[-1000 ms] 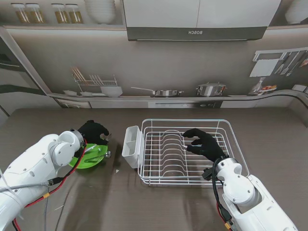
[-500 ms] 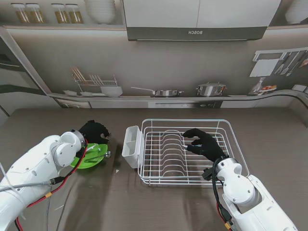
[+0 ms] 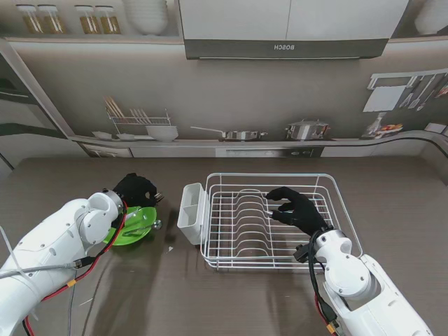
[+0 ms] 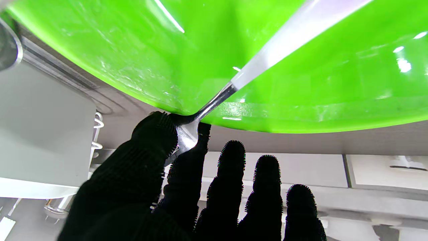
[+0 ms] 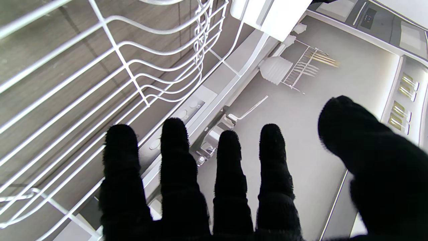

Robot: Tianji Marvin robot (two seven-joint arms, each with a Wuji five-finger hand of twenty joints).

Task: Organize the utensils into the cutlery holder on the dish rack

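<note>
My left hand (image 3: 136, 190) hovers over the far edge of a green plate (image 3: 131, 229). In the left wrist view its thumb and forefinger pinch a metal utensil (image 4: 214, 100) that lies across the green plate (image 4: 301, 83); the other fingers (image 4: 267, 187) are straight. A second metal piece (image 3: 157, 224) shows at the plate's right rim. The white cutlery holder (image 3: 190, 212) hangs on the left side of the white wire dish rack (image 3: 329, 183). My right hand (image 3: 295, 208) rests over the rack with its fingers (image 5: 230, 174) spread and nothing in it.
The cutlery holder (image 4: 40, 134) is close beside my left hand. Rack wires (image 5: 100, 67) run under my right hand. A printed kitchen backdrop with shelf, pans and hood stands behind the brown table (image 3: 392, 196).
My left hand has shifted slightly away from me over the plate, and a bit of metal now shows by its fingers. The right hand has not moved.
</note>
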